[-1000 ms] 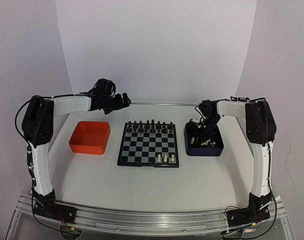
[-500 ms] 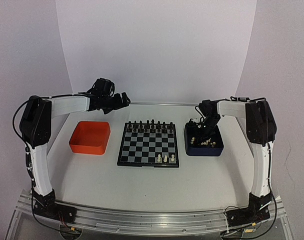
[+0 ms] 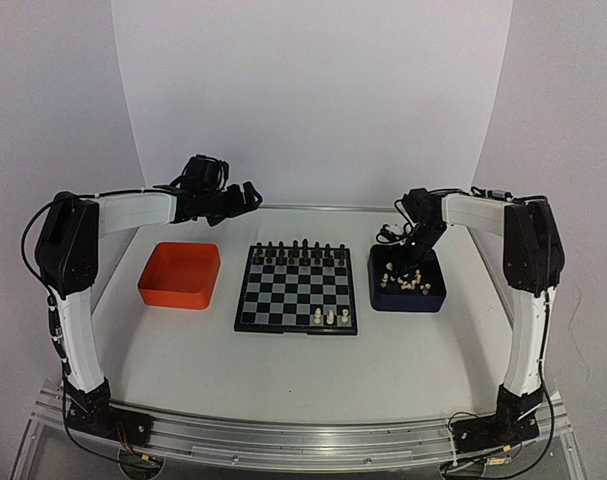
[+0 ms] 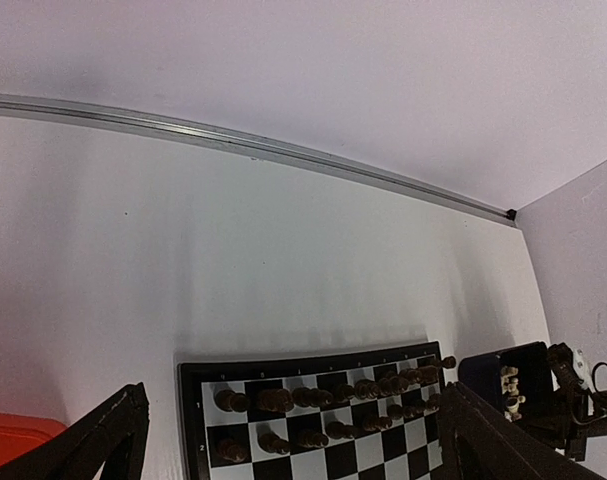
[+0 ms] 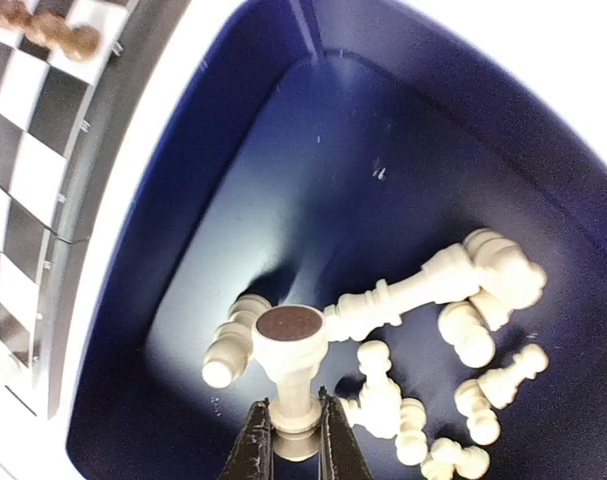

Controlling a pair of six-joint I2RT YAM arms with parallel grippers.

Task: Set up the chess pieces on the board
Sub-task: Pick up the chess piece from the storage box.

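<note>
Hanging upside down, one white chess piece is pinched tight in the right gripper — lifted a bit higher than before, over the blue tray beside the board. Far back, the left gripper hangs wide open — hardly moved.

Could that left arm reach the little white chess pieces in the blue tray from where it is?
Probably not easily: the left claw hangs high beyond the orange tray, the board lies between, and the right claw sits in the dark blue tray, gripping a white piece.
</note>
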